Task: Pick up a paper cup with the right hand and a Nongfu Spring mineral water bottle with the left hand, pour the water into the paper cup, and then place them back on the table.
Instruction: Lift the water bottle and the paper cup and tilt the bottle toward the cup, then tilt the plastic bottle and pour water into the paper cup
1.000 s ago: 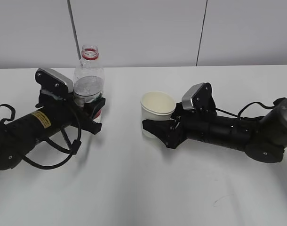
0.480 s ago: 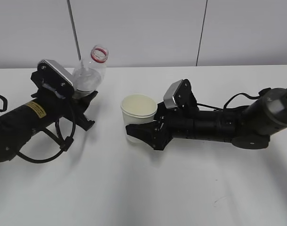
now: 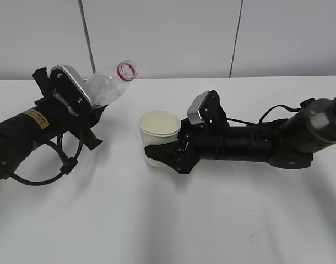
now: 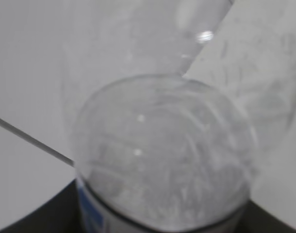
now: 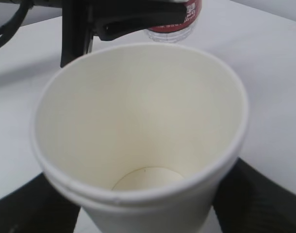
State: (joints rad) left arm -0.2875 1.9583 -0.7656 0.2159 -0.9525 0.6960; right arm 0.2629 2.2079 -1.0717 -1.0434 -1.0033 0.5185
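The left hand (image 3: 93, 118) has its jaws clamped round the lower body of the Nongfu Spring mineral water bottle (image 3: 110, 85), a clear ribbed plastic thing, uncapped, with a red ring at the neck. The bottle is lifted off the bench (image 3: 168, 220) and tipped over steeply, its mouth pointing up and to the right toward the cup. Through the left wrist view the bottle (image 4: 162, 155) fills the picture, a rounded, cloudy, rippled shoulder narrowing to the neck; whether water lies inside I cannot tell.

The right hand (image 3: 165, 154) lies low along the bench, jaws spread wide and closed on the paper cup (image 3: 158, 135). The cup is a plain cream paper cone with a doubled rolled rim, upright, near the middle of the white bench. From the right wrist view its smooth matte inside (image 5: 138, 126) looks dry, the round base bare. The bottle's mouth and the cup's rim are apart, no stream between them.
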